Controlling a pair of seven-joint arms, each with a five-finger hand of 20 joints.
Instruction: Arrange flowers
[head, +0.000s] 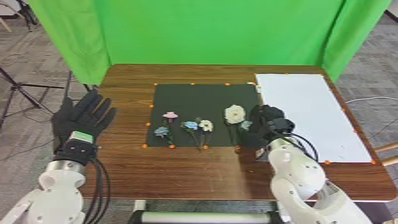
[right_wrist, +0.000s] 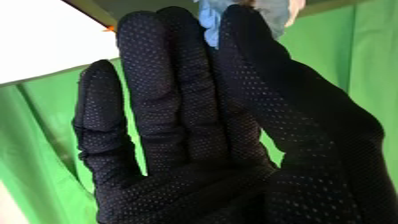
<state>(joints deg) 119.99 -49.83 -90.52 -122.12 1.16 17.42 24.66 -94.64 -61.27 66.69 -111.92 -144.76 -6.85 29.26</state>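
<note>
From where I stand, six flowers are on the dark mat (head: 200, 95) laid on the brown wooden counter (head: 178, 172). Four are grouped toward the mat's left and middle: a pink flower (head: 170, 115), a lower blue flower (head: 162, 131) just beside it, then a middle blue flower (head: 191, 125) and a small cream flower (head: 205, 125) side by side. A large cream flower (head: 234, 113) is farther right, apart from that group, with the right-hand blue flower (head: 246, 125) near it.

The right robot hand (head: 269, 121) is over the mat's right side, right by that last blue flower. In its wrist view, the fingers of the right robot hand (right_wrist: 191, 185) are long and straight, the outermost a little apart from the next two. The thumb is upright too, its tip overlapping the blue petals; whether anything is pinched there, I cannot tell.

The left robot hand (head: 82, 116) is at the counter's left edge, well apart from the flowers, its fingers straight and spread. A white sheet (head: 306, 110) lies to the right of the mat, and green curtains (head: 213, 35) hang behind the counter.
</note>
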